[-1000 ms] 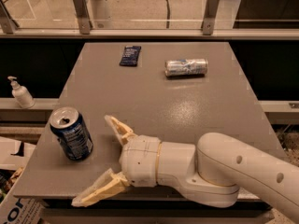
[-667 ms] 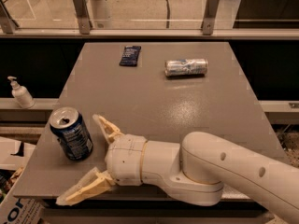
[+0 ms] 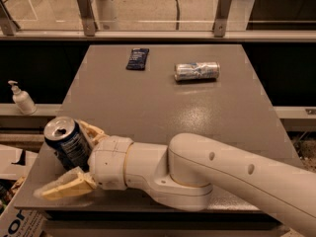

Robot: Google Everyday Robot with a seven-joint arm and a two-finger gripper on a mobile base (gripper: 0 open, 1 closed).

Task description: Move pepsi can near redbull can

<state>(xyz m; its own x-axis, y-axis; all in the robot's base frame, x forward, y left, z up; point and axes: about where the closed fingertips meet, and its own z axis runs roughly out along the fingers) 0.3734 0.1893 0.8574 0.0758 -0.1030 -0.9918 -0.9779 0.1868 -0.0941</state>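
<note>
The pepsi can (image 3: 66, 144), dark blue with a silver top, stands near the front left corner of the grey table (image 3: 163, 107), slightly tilted. My gripper (image 3: 60, 159) reaches in from the right and straddles the can. One finger (image 3: 91, 131) lies behind the can and the other (image 3: 64, 187) in front of it, and both stand spread apart. The redbull can (image 3: 196, 71), slim and silver with blue patches, lies on its side at the far middle right of the table.
A flat dark blue packet (image 3: 137, 58) lies at the far middle of the table. A white pump bottle (image 3: 22, 98) stands on a ledge to the left. A glass railing with posts (image 3: 85, 10) runs behind the table. Cardboard boxes (image 3: 12, 216) sit at the lower left.
My gripper has moved left from beside the pepsi can until its open fingers sit on either side of the can. The can now leans slightly.
</note>
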